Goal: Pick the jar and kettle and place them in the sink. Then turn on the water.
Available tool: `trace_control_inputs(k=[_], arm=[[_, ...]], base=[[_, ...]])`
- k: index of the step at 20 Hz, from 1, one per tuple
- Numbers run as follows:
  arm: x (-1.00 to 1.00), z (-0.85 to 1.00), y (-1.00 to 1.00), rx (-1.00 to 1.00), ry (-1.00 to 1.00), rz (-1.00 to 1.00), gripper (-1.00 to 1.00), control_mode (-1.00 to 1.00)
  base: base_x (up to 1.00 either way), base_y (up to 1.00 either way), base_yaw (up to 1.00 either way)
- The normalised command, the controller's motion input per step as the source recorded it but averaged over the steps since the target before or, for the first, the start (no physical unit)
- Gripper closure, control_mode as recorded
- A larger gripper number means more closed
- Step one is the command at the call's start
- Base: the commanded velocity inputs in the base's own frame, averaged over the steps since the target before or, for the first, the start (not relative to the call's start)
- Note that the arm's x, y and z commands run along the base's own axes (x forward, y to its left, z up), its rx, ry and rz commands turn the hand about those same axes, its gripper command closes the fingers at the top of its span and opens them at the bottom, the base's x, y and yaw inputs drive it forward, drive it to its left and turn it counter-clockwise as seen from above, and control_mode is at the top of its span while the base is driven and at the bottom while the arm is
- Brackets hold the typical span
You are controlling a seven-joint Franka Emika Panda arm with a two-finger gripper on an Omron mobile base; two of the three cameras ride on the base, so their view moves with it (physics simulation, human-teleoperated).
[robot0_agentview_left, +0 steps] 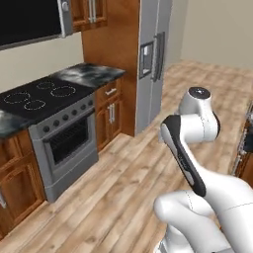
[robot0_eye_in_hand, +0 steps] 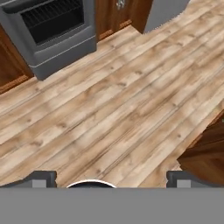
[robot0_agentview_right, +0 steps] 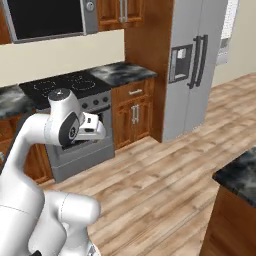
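Here the gripper [robot0_eye_in_hand: 111,179] hangs wide open, empty, above wooden floor [robot0_eye_in_hand: 122,113] near the oven [robot0_eye_in_hand: 52,30].

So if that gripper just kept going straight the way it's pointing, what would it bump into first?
Most likely the bare wooden floor. The open gripper looks down at planks, with the oven farther ahead. Depth is hard to judge, but nothing seems to lie between.

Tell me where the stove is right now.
The stove stands against the far wall, left in both base views, between wooden cabinets, with the refrigerator further right and the microwave above.
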Motion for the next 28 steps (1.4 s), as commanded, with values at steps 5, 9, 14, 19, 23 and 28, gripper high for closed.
trace_control_inputs(k=[5,9,14,19,23,28], arm=[[0.00,0.00,0.00,0.00,0.00,0.00,-1.00,1.00],[0.00,0.00,0.00,0.00,0.00,0.00,-1.00,1.00],[0.00,0.00,0.00,0.00,0.00,0.00,-1.00,1.00],[0.00,0.00,0.00,0.00,0.00,0.00,-1.00,1.00],[0.00,0.00,0.00,0.00,0.00,0.00,-1.00,1.00],[0.00,0.00,0.00,0.00,0.00,0.00,-1.00,1.00]], base=[[0.83,0.64,-0.49],[0.83,0.78,-0.43],[0.92,0.49,-0.46],[0.82,0.10,-0.59],[0.73,0.09,-0.64],[0.67,0.12,-0.64]])
